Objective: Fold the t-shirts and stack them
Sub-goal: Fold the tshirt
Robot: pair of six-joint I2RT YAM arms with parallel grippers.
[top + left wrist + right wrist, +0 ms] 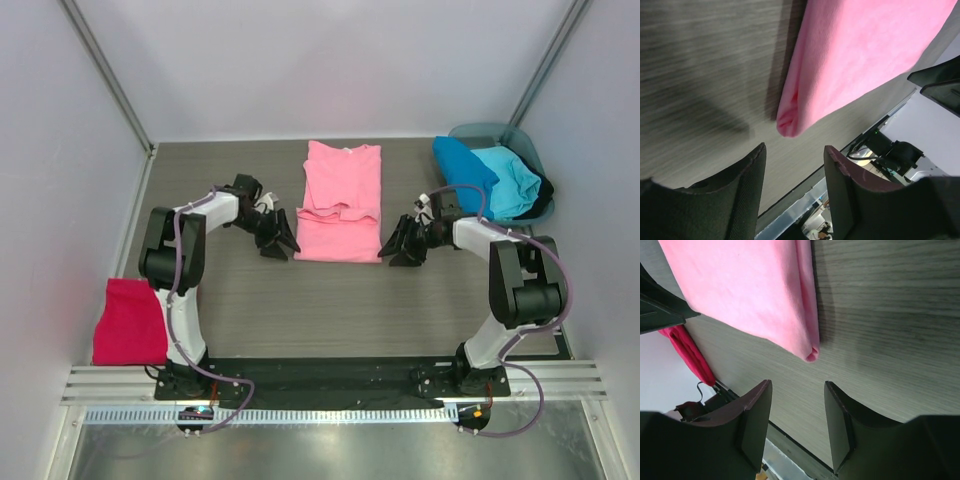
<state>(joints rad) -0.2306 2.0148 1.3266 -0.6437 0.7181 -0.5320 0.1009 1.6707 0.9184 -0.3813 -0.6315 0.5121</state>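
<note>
The light pink t-shirt (340, 200) lies in the middle of the table, folded into a long strip with its lower part doubled up. My left gripper (280, 240) is open and empty just left of its near-left corner (790, 122). My right gripper (403, 246) is open and empty just right of its near-right corner (811, 354). Neither touches the cloth. A folded crimson-magenta t-shirt (130, 320) lies at the near left. Blue (462, 165) and turquoise (510, 180) t-shirts lie in the tub at the back right.
The grey-teal round tub (530, 150) stands in the back right corner. White walls enclose the table on three sides. A metal rail (330, 385) runs along the near edge by the arm bases.
</note>
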